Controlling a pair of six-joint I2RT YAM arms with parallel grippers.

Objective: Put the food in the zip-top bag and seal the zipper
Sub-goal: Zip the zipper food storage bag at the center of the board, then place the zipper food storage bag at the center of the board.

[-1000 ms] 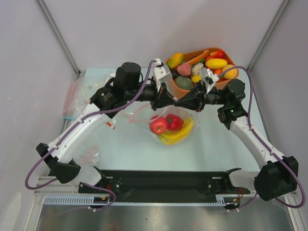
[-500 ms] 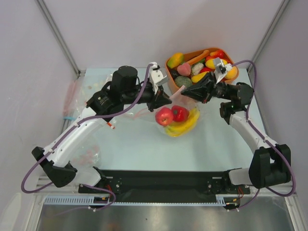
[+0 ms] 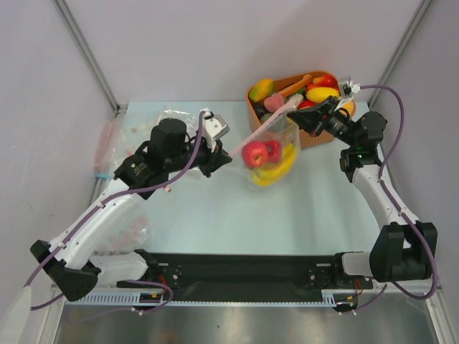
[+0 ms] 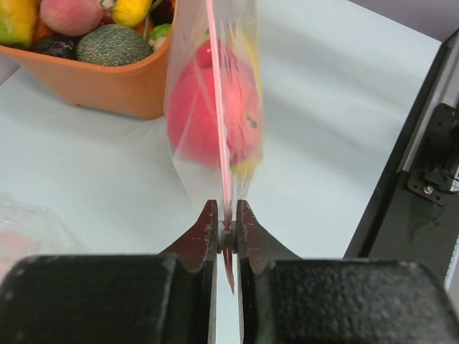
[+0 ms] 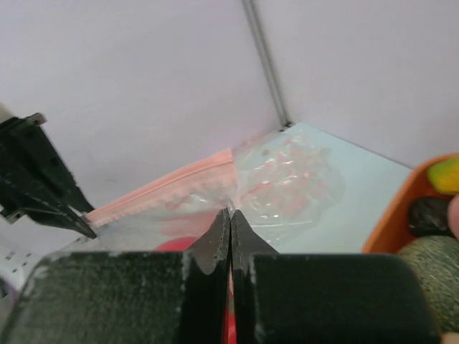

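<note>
Zip-top bag (image 3: 287, 136) hangs by its top edge between the two arms, just in front of the orange tub (image 4: 93, 82). The zipper (image 3: 263, 129), a pale pink strip, runs taut and slanted from the lower left up to the right.

Left gripper (image 4: 226, 231): fingers pinched on the near end of the strip, only the plastic between them. Right gripper (image 5: 230, 215): fingers pressed together on the far end of the same strip, close to the tub rim.

Inside the bag, sagging low: a red round fruit (image 3: 254, 154), a second red piece (image 3: 272, 149) touching it, and a yellow banana (image 3: 276, 170) beneath. Cannot tell whether the bag's bottom rests on the table (image 3: 215, 215) or hangs clear of it.

More toy food is heaped in the tub: a netted green melon (image 4: 115, 44), a pink peach (image 4: 68, 14), yellow and orange pieces.

A crumpled clear bag (image 3: 176, 115) lies behind the left arm, well apart from the held one.
</note>
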